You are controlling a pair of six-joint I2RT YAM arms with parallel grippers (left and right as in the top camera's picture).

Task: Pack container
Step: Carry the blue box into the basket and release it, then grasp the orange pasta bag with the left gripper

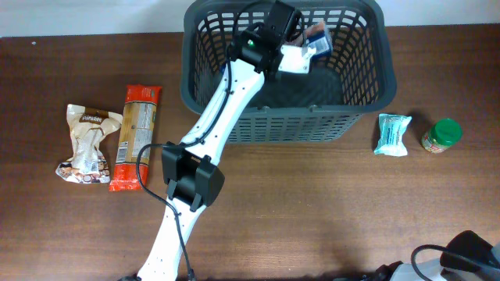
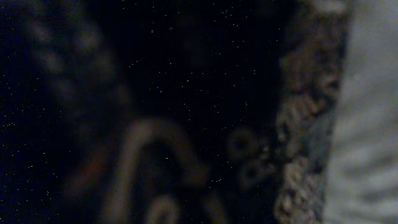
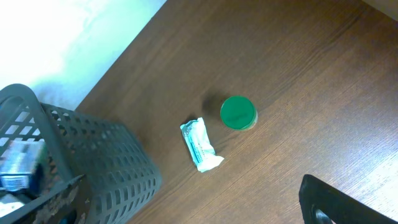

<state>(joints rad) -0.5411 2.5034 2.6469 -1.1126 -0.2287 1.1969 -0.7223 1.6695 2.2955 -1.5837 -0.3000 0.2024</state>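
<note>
The dark grey slotted basket stands at the back of the table and also shows in the right wrist view. My left arm reaches into it, and the left gripper is high up near the basket's rim, right by a white and blue packet. The left wrist view is dark and blurred, so its jaws cannot be made out. A teal packet and a green-lidded jar lie right of the basket. Only a black part of my right gripper shows, away from them.
An orange pasta packet and a brown and white bag lie on the wooden table left of the basket. My left arm's body stretches across the table's middle. The right arm's base sits at the front right corner.
</note>
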